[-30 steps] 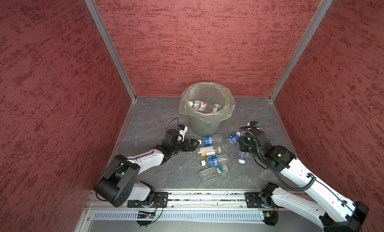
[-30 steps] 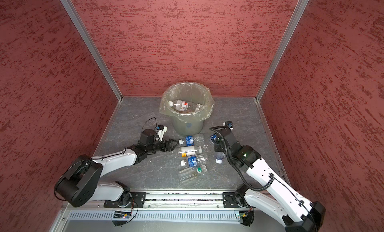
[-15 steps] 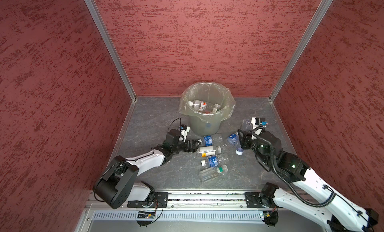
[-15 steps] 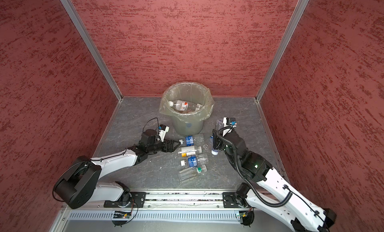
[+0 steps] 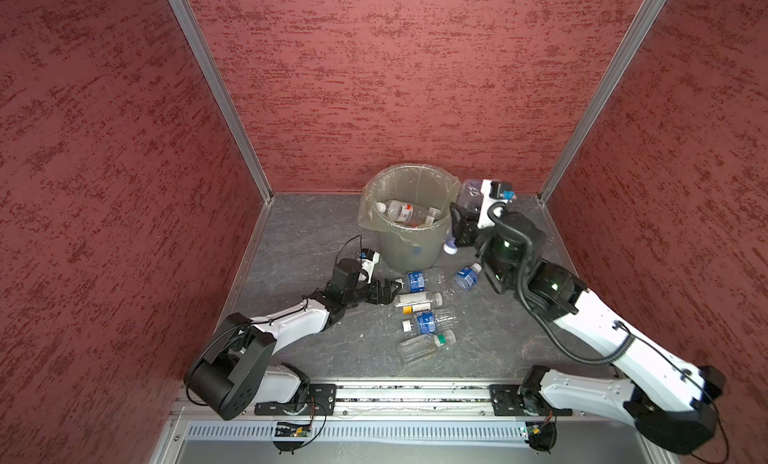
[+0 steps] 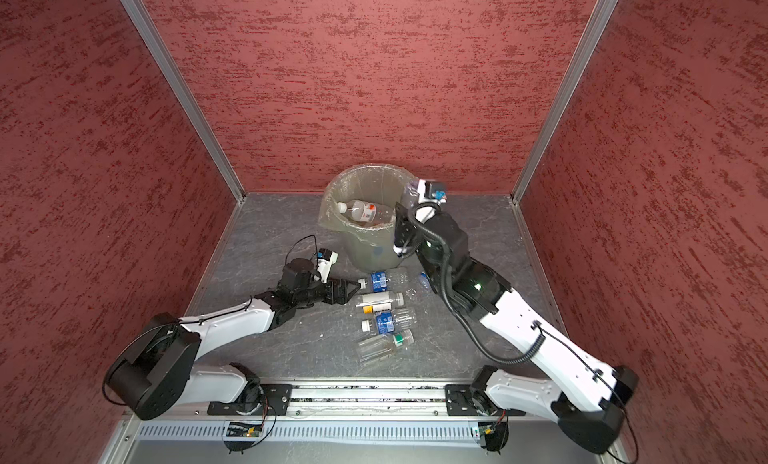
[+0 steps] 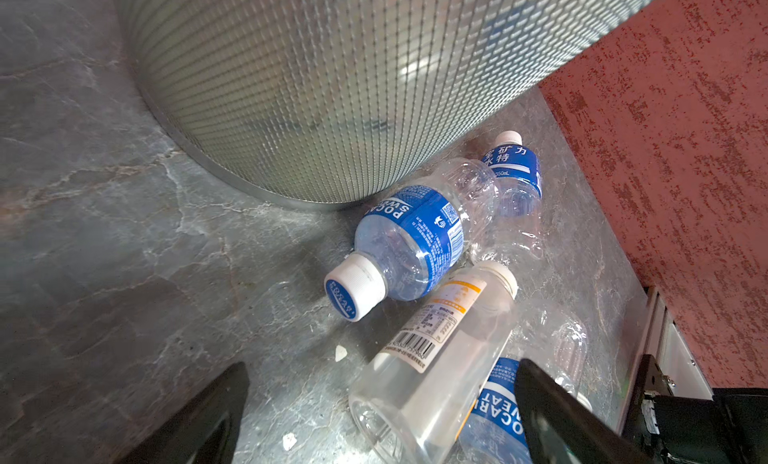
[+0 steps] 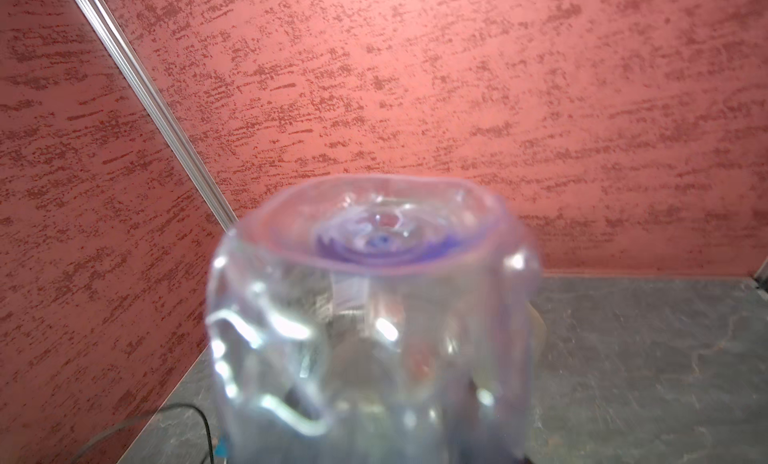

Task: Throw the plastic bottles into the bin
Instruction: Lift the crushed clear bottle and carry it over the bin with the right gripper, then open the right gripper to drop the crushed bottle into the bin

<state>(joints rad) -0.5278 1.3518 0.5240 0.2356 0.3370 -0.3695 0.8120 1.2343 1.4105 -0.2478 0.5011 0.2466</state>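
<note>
While my right fingers (image 5: 458, 227) pinch a crumpled clear bottle (image 5: 470, 193) cap-down beside the bin (image 5: 409, 168) rim, I judge it light, thin-walled and slippery, best gripped mid-body. My left fingers (image 7: 199, 416) stand spread near a Pocari Sweat bottle (image 7: 409, 237). 5 bottles (image 5: 428, 321) lie on the desk (image 5: 311, 233); the lined bin holds at least 2 binned bottles (image 5: 399, 210).

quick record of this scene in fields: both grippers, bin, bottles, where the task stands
left gripper: open, low over the floor, aimed at the white cap of a blue-label bottle
right gripper: shut on a clear bottle, cap down, beside the bin's rim
bin: upright, bag-lined, bottles inside
floor bottles: five lying in front of the bin
task state: held bottle not yet dropped in
</note>
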